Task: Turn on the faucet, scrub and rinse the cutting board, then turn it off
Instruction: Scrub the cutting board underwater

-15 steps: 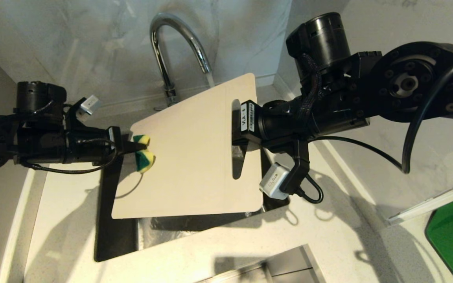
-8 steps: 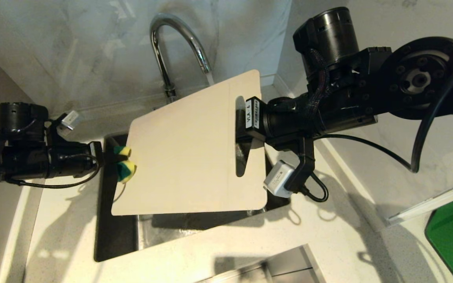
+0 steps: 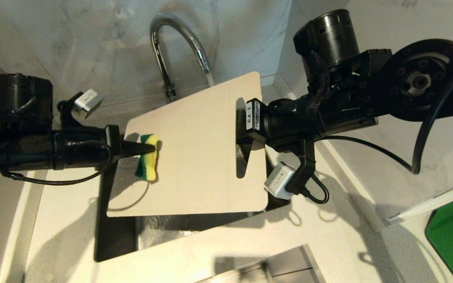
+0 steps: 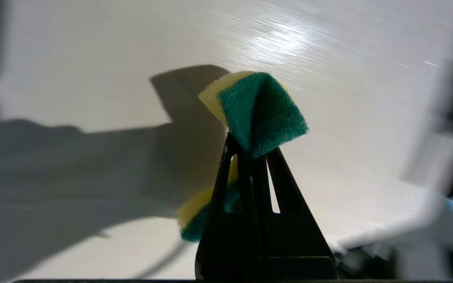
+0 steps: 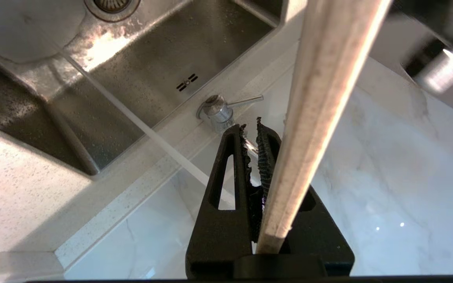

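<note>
Sink (image 3: 116, 236) below catches runoff, so the right gripper (image 3: 239, 129) clamps the cutting board (image 3: 195, 157) tilted under the faucet (image 3: 171, 47) while the left gripper (image 3: 151, 148), pinching a sponge (image 3: 148, 163), scrubs.

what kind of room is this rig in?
Most likely a kitchen counter: a chrome gooseneck faucet over a steel sink, a cutting board held above it, and marble-look wall panels behind.
</note>
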### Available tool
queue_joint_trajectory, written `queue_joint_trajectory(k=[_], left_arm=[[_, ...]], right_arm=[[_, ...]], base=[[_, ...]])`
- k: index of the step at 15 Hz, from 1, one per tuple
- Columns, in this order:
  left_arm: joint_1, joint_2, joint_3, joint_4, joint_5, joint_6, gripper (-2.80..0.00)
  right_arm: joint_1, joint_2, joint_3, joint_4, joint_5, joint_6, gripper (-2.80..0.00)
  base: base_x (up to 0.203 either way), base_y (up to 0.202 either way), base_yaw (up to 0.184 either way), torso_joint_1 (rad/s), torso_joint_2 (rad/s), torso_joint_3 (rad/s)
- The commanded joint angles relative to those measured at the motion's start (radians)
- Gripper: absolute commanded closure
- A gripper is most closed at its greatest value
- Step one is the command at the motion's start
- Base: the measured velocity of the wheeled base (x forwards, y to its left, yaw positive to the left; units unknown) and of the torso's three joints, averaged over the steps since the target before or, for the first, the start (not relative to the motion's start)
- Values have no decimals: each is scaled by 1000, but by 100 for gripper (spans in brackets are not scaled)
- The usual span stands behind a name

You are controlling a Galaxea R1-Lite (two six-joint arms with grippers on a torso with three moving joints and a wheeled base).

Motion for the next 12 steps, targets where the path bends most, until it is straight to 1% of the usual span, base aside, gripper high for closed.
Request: queue_joint_trajectory(k=[1,3,4,5,8,12], left_arm=[[-174,-66,-60,49,21,-82,0],[-294,-69,-80,67,62,-141,0],[-336,-64,-81,72,74,-164,0],[-347,-50,-71,71,80,-177,0],[-338,-33,-12,65,85,-173,0],[-257,-26,56,36,81,-160,0]], right_arm=[[0,4,-1,2,1,-15,0],[0,6,-2,2,1,-15,0],[0,6,-2,2,1,-15,0],[-1,4,-2,3,1,-15,0],[-1,4,-1,2,1,-15,0],[-1,1,9,2,1,-13,0]], base=[[0,0,0,0,0,0],[0,0,0,0,0,0],[0,0,0,0,0,0],[0,0,0,0,0,0],[0,0,0,0,0,0],[0,0,0,0,0,0]])
